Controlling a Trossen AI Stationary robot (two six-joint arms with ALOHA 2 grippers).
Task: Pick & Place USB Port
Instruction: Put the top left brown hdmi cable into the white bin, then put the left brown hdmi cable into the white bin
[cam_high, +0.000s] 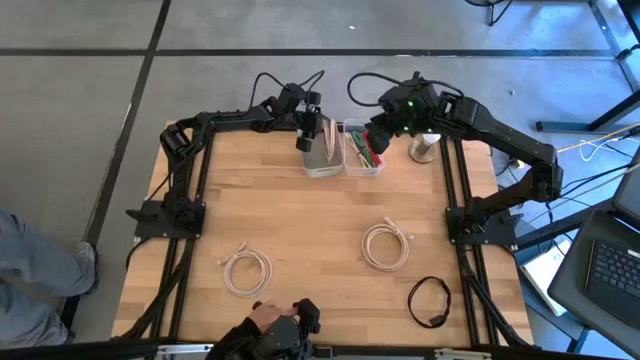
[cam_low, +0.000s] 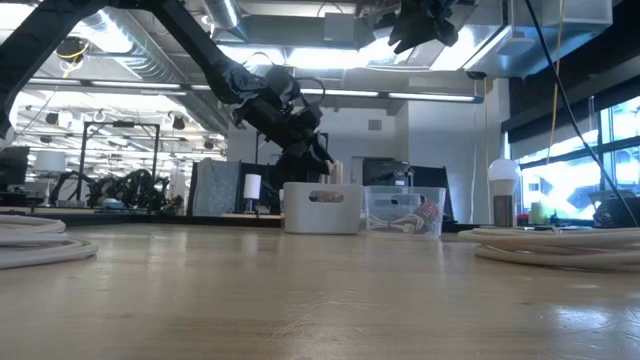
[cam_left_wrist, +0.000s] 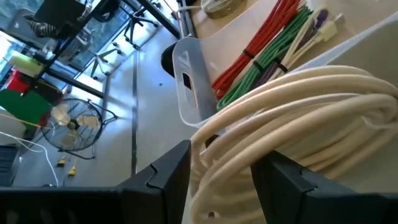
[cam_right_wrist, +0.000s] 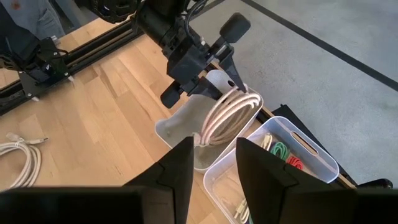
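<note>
Left tool (cam_right_wrist: 214, 93) around a coiled cream cable (cam_right_wrist: 225, 115), fingertips hidden; right tool (cam_right_wrist: 211, 165) narrowly parted, empty.

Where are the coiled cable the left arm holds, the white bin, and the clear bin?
coiled cable (cam_right_wrist: 225, 117), right wrist view, middle of the loops.
white bin (cam_low: 322, 208), low view, front wall.
clear bin (cam_low: 404, 213), low view, front wall.
</note>
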